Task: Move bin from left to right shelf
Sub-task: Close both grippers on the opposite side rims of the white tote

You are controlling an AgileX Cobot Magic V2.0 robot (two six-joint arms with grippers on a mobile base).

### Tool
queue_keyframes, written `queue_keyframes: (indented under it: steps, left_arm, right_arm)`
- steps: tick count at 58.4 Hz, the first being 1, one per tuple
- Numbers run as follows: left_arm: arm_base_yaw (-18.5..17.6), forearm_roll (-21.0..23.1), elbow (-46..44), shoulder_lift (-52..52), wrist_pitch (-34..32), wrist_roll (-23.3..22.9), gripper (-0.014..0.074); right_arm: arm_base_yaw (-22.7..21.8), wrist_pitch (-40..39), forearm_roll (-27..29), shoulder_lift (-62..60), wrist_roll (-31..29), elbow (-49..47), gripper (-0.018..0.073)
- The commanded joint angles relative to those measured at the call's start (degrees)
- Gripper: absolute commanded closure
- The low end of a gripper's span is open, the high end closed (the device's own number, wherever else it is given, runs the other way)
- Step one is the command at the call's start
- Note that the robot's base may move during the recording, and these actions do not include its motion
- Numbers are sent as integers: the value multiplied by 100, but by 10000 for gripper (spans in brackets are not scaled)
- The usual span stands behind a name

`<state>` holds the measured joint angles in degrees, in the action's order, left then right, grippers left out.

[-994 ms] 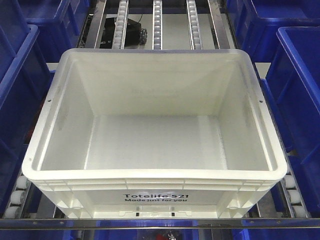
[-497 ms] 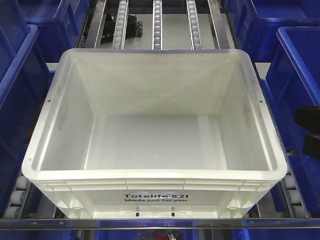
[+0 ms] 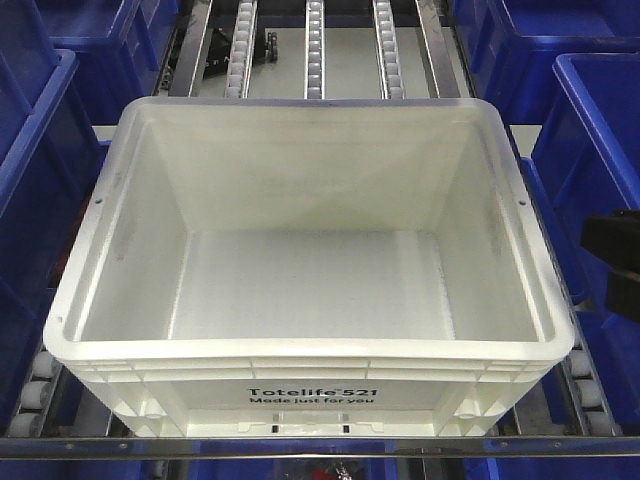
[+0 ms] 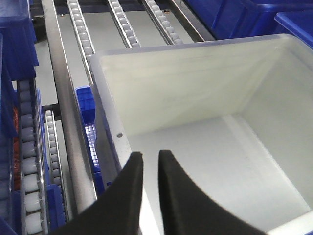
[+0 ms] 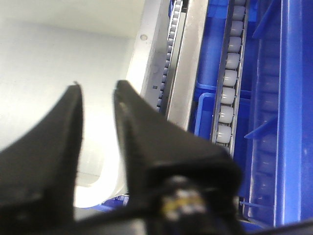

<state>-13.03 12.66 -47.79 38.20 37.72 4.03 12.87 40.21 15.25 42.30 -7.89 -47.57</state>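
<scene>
The white bin [image 3: 310,350], empty and printed "Totelife 521", sits on the roller tracks in the middle of the front view. My left gripper [image 4: 148,155] is out of the front view. In its wrist view its black fingers stand a narrow gap apart, in line with the bin's left rim [image 4: 110,103], and hold nothing. My right gripper [image 5: 98,90] also has a narrow gap and lines up with the bin's right rim [image 5: 142,44]. It shows as a dark shape [image 3: 610,245] right of the bin, apart from it.
Blue bins [image 3: 600,130] stand close on both sides [image 3: 30,170] and at the back. Roller tracks [image 3: 314,50] and metal rails [image 4: 61,98] run behind and beside the white bin. A metal bar [image 3: 320,448] crosses the front.
The right gripper has come into the front view at the right edge and moved a little left toward the bin. A small dark object at the back has shifted left. The bin has not moved.
</scene>
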Motion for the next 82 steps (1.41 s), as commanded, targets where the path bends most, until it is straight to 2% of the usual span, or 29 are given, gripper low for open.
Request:
queue_keyframes:
  steps: [1,10,14,18,25,36,51,57,62,71,82]
  left_arm:
    - [-14,65,-201,29,-475,41,454]
    - [-14,65,-201,103,-513,41,336]
    - [-14,71,-201,179,-513,41,265]
    - [-14,76,-201,261,-513,28,210]
    - [-14,76,-201,455,-574,-15,165]
    - [-14,82,-201,799,-1134,-28,163]
    - [-14,83,-232,1407,-1267,-30,163]
    - [-14,41,-446,1664,-1136,-214,163]
    - [-14,-165,-671,1908,-1007,-322,163]
    - [-14,-340,-966,2329,-837,-328,163]
    - [-14,-331,-1028,2771,-709,-328,163]
  right_arm:
    - [-33,-378,52,6,-68,-186,212]
    - [-33,-431,33,6,-68,-186,-15]
    - [-33,-464,33,6,-68,-186,-84]
    - [-33,-515,33,6,-58,-186,-115]
    - [-33,-676,33,6,-58,-186,-113]
    - [-33,-1021,33,78,-30,-186,-94]
    - [-33,-942,14,836,-23,-516,-76]
    - [-33,-793,-79,1220,-23,-873,-70]
    - [-33,-650,-148,1526,-23,-1164,-59]
    - [-33,-590,-258,1996,-23,-1398,-48]
    - [-33,-591,-265,2457,-19,-1411,-41]
